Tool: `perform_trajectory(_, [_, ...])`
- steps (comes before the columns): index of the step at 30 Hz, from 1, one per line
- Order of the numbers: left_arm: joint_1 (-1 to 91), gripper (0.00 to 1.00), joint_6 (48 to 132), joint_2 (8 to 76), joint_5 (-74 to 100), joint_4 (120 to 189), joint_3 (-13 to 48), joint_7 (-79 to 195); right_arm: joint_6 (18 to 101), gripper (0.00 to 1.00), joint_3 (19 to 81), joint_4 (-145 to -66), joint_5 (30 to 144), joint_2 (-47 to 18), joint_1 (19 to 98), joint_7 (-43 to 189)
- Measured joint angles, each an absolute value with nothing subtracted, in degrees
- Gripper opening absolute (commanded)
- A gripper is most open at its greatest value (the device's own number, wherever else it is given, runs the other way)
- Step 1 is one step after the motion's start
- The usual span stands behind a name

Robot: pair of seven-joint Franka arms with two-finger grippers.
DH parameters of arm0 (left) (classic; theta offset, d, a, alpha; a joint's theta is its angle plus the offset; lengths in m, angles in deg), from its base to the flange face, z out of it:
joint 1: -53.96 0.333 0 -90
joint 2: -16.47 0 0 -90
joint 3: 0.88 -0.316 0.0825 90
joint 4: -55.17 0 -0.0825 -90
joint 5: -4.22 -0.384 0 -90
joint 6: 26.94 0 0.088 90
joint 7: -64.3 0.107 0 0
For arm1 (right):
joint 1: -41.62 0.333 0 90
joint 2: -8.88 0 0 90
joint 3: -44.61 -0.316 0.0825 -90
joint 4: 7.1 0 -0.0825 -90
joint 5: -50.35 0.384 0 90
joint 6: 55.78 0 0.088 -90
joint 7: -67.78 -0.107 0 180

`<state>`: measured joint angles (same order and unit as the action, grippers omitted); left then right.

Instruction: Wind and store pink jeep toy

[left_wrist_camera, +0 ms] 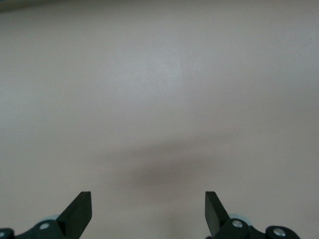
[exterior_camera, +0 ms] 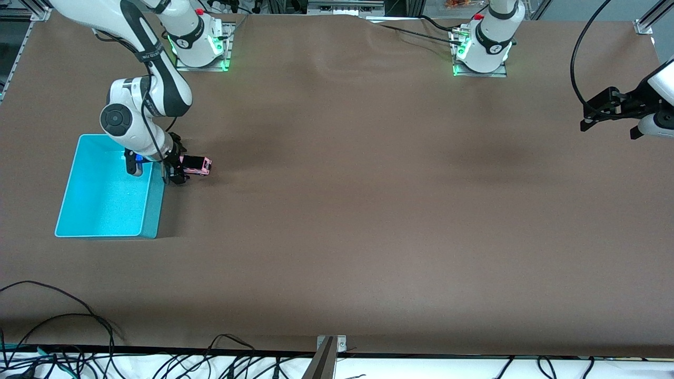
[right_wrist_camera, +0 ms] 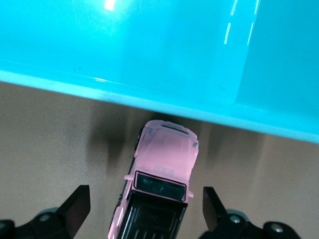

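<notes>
The right end effector is low at the table, right next to the blue bin. Its two black fingers are spread wide, one on each side of the pink jeep toy. In the right wrist view there is a gap between each finger and the toy, so they are not squeezing it. The fingers are flat and shaped like wedges.

The pink jeep toy is small and boxy. Its hood is smooth, pale pink and a bit shiny. It has a dark windshield and a black roof at the back. It sits on the table just beside the long wall of the turquoise bin, with its nose pointing at that wall. It is outside the bin, not in it.

The bin is a shiny plastic box shaped like a rectangle, with smooth walls and a thin pale rim. It sits at the right arm's end of the table.

The table is covered with a flat brown sheet that looks dull and soft.

The left end effector waits up in the air over the left arm's end of the table. Its black fingers are wide apart and hold nothing. Below them is only plain table.
</notes>
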<state>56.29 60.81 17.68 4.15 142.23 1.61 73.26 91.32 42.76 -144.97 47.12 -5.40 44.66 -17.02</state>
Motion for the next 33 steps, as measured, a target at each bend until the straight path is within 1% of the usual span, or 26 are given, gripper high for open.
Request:
perform_trajectory(2, [56.3, 1.00, 60.8, 17.7, 4.1, 142.2, 1.6, 73.3, 91.3, 0.60, 42.8, -145.0, 47.1, -5.5, 44.7, -17.0])
perform_trajectory(7, [56.3, 1.00, 60.8, 17.7, 4.1, 142.2, 1.6, 73.3, 91.3, 0.35, 42.8, -145.0, 47.1, -5.6, 44.7, -17.0])
perform_trajectory(8, [56.3, 1.00, 60.8, 17.7, 4.1, 142.2, 1.6, 73.3, 91.3, 0.28, 42.8, -145.0, 47.1, -5.7, 44.7, -17.0])
perform_trajectory(11, [56.3, 1.00, 60.8, 17.7, 4.1, 142.2, 1.6, 73.3, 91.3, 0.09, 42.8, -145.0, 47.1, -5.8, 44.7, -17.0])
perform_trajectory(13, [56.3, 1.00, 60.8, 17.7, 4.1, 142.2, 1.6, 73.3, 91.3, 0.00, 42.8, -145.0, 47.1, -5.8, 44.7, -17.1])
perform_trajectory(33, [56.3, 1.00, 60.8, 17.7, 4.1, 142.2, 1.6, 73.3, 92.1, 0.00, 42.7, -144.5, 46.9, -5.3, 44.8, -17.1])
